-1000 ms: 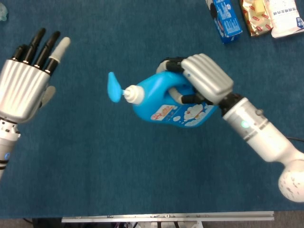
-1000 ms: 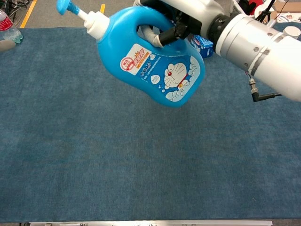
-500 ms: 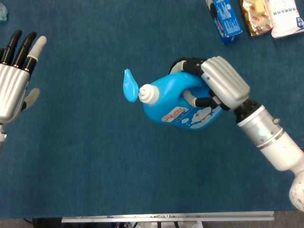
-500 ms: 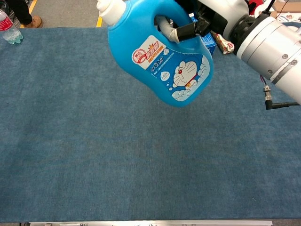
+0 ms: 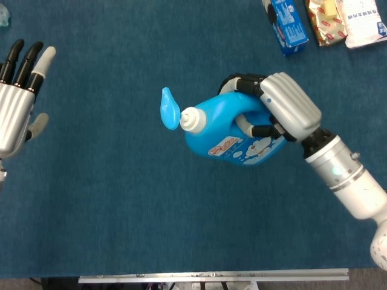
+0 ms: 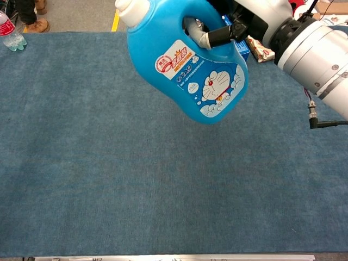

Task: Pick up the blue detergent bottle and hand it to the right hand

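Since half a second ago the blue detergent bottle [image 5: 233,132] has drifted only slightly right and down in the head view; a second ago it sat further left, with the left hand [image 5: 17,103] nearer it. Fingers [image 5: 242,83] of the right hand [image 5: 279,109] are wrapped through the bottle's handle, gripping it clear of the blue table cloth [image 5: 121,199]. Left hand holds nothing, fingers straight and spread, palm side not visible; it is partly cut off at the frame's left edge, well apart from the bottle. In the chest view the right hand [image 6: 247,16] is partly cropped at the top edge, and the fingers in the handle and part of its back show; the pump head is cut off there too. Bottle's long axis runs left-right in the head view, tilted, white neck and blue pump nozzle [image 5: 169,109] pointing toward the left hand, base toward the right forearm [image 5: 344,175]. Label print too small to read. Beyond the bottle, near the far edge, lie a blue carton [image 5: 286,23] and snack packets [image 5: 344,21], partly cropped.
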Motion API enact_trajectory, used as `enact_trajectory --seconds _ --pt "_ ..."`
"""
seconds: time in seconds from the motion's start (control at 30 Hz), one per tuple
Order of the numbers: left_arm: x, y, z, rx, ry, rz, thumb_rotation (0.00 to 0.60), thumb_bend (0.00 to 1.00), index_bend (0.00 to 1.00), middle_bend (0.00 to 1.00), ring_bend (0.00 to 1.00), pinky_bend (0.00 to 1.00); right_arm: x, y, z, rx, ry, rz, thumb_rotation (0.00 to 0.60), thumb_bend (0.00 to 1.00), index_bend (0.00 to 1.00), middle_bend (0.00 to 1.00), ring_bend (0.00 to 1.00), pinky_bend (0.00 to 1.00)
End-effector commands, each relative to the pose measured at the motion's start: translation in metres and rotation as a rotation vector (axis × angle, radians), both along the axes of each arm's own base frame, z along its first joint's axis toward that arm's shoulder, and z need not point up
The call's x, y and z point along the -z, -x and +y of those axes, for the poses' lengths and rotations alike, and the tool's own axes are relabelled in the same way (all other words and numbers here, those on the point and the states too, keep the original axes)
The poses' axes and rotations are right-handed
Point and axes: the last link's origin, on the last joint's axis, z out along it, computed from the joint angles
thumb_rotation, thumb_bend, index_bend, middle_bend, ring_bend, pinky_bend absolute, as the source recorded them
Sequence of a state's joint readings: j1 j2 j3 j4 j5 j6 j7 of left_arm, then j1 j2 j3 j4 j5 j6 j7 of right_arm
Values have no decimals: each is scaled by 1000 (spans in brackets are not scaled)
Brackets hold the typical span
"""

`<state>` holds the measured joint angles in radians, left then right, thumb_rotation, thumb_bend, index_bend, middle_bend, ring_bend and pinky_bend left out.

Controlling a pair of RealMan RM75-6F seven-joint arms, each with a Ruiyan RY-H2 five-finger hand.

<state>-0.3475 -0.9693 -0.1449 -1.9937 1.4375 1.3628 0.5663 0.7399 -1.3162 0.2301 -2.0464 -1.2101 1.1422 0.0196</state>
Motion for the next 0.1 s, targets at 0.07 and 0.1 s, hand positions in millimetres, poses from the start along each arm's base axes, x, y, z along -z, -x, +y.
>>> enact_trajectory --seconds 0.07,0.1 --pt "0 -1 0 2 -1 -5 600 169 0 86 67 344 0 1 1 1 -2 -5 600 624 492 454 462 600" --pt "1 -1 0 3 -1 -5 600 169 0 86 67 344 -1 1 1 -1 0 -6 600 624 492 454 462 600"
